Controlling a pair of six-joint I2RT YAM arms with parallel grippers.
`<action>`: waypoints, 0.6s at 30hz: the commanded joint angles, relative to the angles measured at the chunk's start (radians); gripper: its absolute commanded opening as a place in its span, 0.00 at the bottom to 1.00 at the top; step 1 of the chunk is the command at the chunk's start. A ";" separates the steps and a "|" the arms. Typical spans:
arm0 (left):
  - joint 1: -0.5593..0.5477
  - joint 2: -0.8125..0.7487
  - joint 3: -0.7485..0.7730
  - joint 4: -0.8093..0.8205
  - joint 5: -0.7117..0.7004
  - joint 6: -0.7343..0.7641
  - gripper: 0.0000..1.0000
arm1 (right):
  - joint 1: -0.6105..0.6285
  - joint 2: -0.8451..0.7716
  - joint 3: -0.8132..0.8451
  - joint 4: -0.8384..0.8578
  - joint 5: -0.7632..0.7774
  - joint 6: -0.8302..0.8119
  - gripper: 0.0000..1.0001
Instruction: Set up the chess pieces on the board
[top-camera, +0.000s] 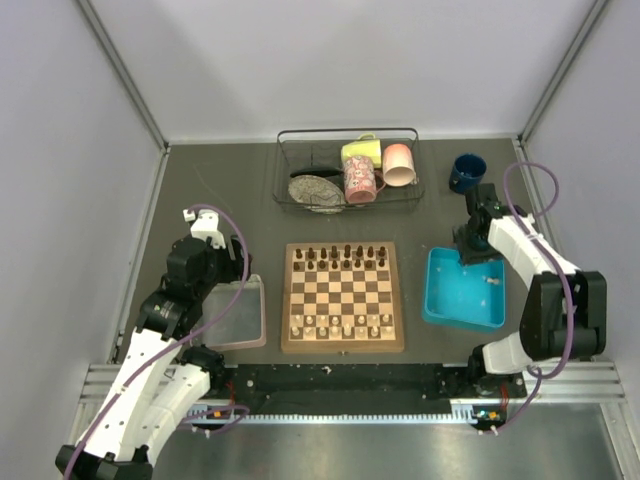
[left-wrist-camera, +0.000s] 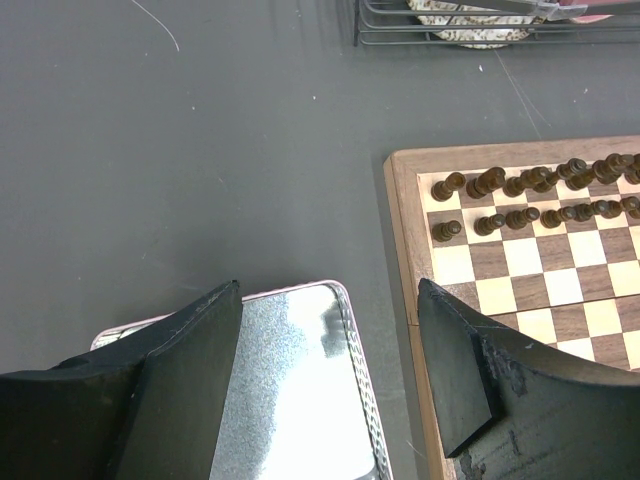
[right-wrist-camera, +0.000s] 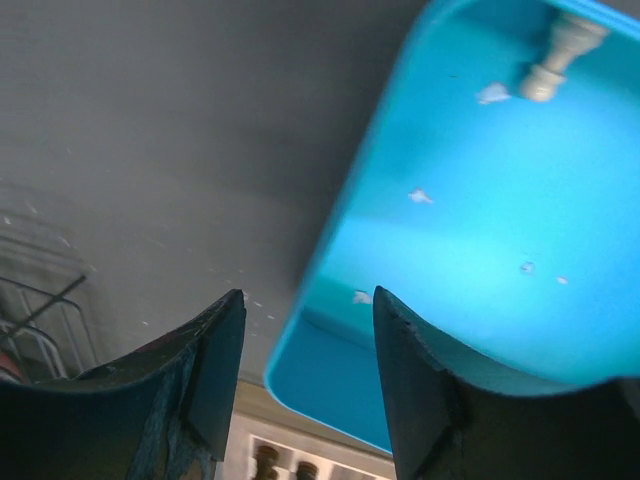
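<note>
The board (top-camera: 343, 297) lies mid-table with dark chess pieces (top-camera: 343, 255) on its two far rows and pale ones (top-camera: 343, 323) on its two near rows. The left wrist view shows the dark pieces (left-wrist-camera: 520, 195) at the board's far left corner (left-wrist-camera: 410, 230). One pale piece (top-camera: 493, 283) lies in the blue tray (top-camera: 463, 300) and also shows in the right wrist view (right-wrist-camera: 555, 55). My right gripper (top-camera: 470, 245) (right-wrist-camera: 308, 330) hangs open over the blue tray's corner (right-wrist-camera: 330, 270), holding nothing. Over the clear tray (left-wrist-camera: 290, 400) my left gripper (top-camera: 228, 262) (left-wrist-camera: 330, 370) is open and holds nothing.
At the back, a wire basket (top-camera: 347, 170) holds mugs and a plate. A dark blue mug (top-camera: 467, 172) stands at the back right. The clear pinkish tray (top-camera: 235, 315) sits left of the board. Grey walls enclose the table on both sides.
</note>
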 joint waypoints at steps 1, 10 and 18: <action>-0.004 -0.006 -0.007 0.052 0.000 0.007 0.75 | -0.014 0.073 0.091 0.042 0.025 -0.002 0.49; -0.004 -0.008 -0.006 0.052 0.001 0.007 0.75 | -0.014 0.111 0.079 0.042 0.045 -0.107 0.26; -0.004 -0.006 -0.007 0.050 0.003 0.007 0.75 | -0.014 0.147 0.123 0.057 0.010 -0.391 0.04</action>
